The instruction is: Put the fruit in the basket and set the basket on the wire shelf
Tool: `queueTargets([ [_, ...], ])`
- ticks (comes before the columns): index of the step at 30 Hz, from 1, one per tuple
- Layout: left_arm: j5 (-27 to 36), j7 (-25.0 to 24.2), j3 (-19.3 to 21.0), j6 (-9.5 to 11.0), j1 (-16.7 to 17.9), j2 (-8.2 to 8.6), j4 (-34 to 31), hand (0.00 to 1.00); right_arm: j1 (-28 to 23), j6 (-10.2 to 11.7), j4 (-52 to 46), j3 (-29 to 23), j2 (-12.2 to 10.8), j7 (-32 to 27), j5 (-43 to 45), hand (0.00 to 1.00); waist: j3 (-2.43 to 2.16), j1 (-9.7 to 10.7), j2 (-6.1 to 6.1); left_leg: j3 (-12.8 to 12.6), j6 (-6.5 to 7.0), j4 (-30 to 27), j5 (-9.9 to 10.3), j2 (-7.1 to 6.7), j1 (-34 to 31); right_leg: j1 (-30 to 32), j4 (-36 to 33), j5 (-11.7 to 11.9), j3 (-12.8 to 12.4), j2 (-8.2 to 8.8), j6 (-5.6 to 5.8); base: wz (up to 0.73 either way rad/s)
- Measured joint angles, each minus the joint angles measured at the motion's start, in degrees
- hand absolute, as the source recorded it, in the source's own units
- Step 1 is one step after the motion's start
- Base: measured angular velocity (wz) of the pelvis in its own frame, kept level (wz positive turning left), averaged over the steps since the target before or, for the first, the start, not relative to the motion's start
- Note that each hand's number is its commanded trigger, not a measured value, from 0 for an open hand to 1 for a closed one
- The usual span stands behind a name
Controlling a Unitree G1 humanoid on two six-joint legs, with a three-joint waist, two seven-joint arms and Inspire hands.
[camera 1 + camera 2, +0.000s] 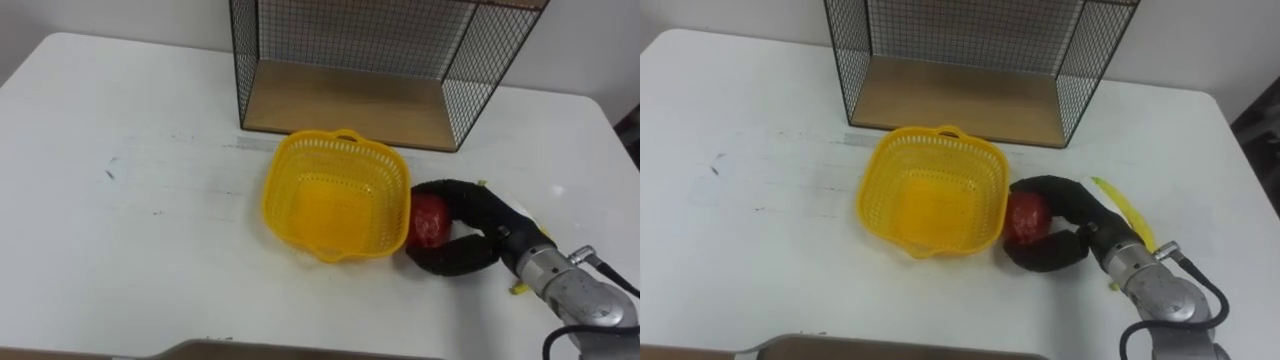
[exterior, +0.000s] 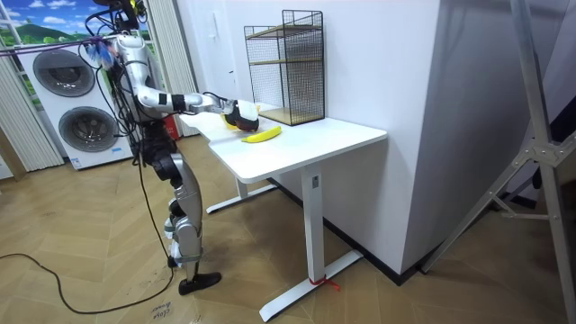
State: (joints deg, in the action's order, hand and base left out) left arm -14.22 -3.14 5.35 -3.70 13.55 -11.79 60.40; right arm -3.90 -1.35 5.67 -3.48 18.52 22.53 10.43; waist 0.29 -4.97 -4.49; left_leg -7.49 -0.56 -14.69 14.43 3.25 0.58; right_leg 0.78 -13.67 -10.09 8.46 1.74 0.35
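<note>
Right now your robot's right hand [image 1: 1080, 222] is curled around a red fruit [image 1: 1027, 220], with the thumb on the near side and the fingers wrapped over the far side. The fruit sits low at the table [image 1: 740, 230], just beside the right wall of the yellow basket [image 1: 940, 134]. It is so close to the wall that you cannot tell whether the two touch. The fruit is outside the basket, not in it.

The basket stands upright on the white table, near the middle, with its open top facing up. It is just in front of the wire shelf [image 1: 950, 100], which stands at the far edge of the table with a wooden board as its floor. The basket is on the table, not on the shelf.

A banana [image 1: 1125, 210] lies flat on the table to the right of the hand, partly hidden behind the wrist.

From the room view you see the robot standing upright at the table's long side, its right arm stretched forward over the tabletop. Two washing machines [image 2: 76, 108] stand behind it at the room view's left.
</note>
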Motion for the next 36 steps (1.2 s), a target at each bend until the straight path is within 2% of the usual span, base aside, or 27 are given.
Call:
queueTargets([
  [24, 0.01, 0.2, -0.04, -0.03, -0.06, 0.18, 1.82, 0.0, 0.23, 0.02, 1.1, 0.28, -0.43, 0.1, -1.25, 1.0, 0.09, 0.09, 0.17, 0.28, 0.0, -0.14, 0.0, -0.02, 0.03, -0.29, 0.05, 0.0, 0.2, 0.02, 0.0, 0.0],
  [32, -0.01, 0.22, -0.05, -0.03, 0.12, 0.14, 1.4, 0.0, 0.23, 0.41, 2.0, 0.26, -0.39, -0.41, -2.91, 1.0, 0.06, 0.82, 0.14, 0.38, 0.0, -0.16, 0.0, -0.1, 0.03, -0.39, 0.25, -0.01, 0.33, 0.1, 0.02, 0.0],
  [36, -0.15, 0.22, 0.02, -0.15, 0.21, 0.01, 1.19, 0.0, 0.23, 0.39, 2.31, 0.1, -0.39, -1.13, -3.05, 1.0, 0.0, 1.84, 0.07, 0.98, 0.0, -0.33, 0.0, -0.11, -0.08, -0.79, 0.61, -0.02, 1.0, 0.14, 0.02, 0.08],
])
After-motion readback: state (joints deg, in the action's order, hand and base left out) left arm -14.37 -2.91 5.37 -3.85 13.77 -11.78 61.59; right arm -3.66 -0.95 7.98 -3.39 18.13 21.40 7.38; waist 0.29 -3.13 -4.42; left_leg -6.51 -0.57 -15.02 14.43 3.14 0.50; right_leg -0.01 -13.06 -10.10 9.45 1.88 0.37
